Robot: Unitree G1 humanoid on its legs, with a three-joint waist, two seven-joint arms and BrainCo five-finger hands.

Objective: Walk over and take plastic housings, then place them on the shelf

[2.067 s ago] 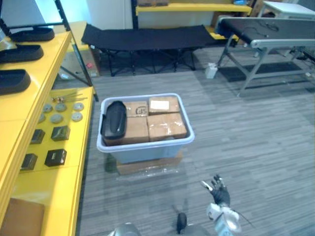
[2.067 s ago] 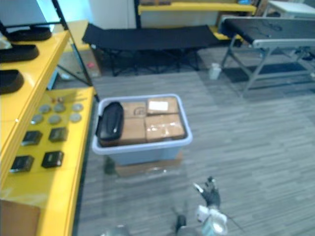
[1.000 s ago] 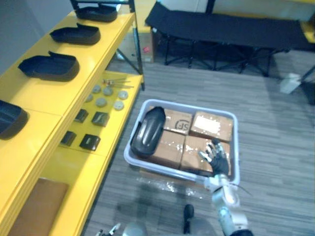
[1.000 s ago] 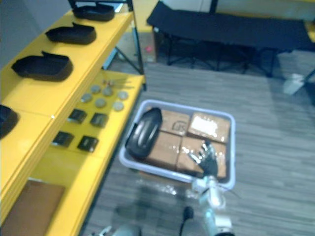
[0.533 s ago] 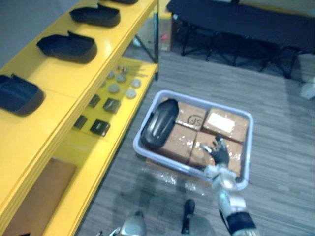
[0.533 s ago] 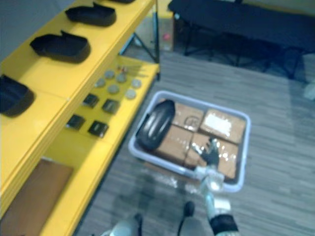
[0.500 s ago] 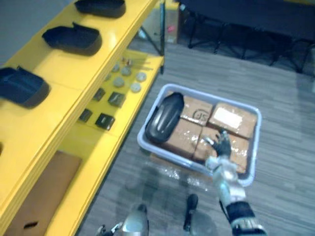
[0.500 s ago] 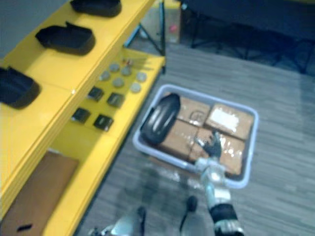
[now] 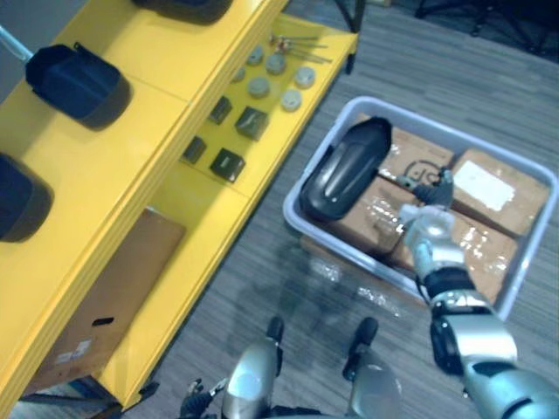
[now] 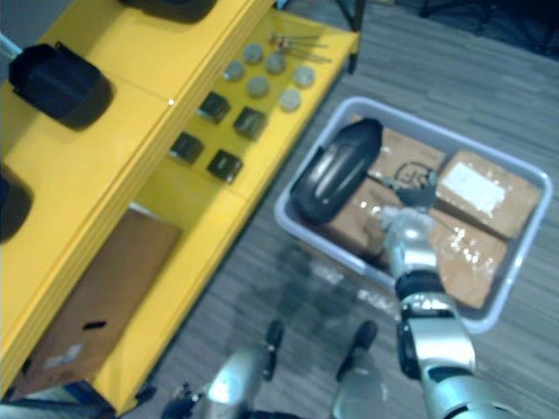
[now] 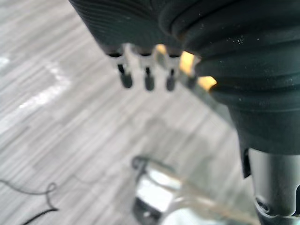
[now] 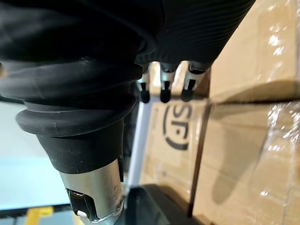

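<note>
Right hand [image 9: 428, 199] is held spread and empty just beside black plastic housing [image 9: 342, 170] in grey bin [image 9: 336, 246]; housing could be knocked aside if reach is misjudged.

Eye views look steeply down, sharing bin [image 9: 289, 209] and shelf [image 9: 131, 131]; right wrist view hugs cartons [image 12: 243, 140], left faces floor [image 11: 56, 117]
</note>
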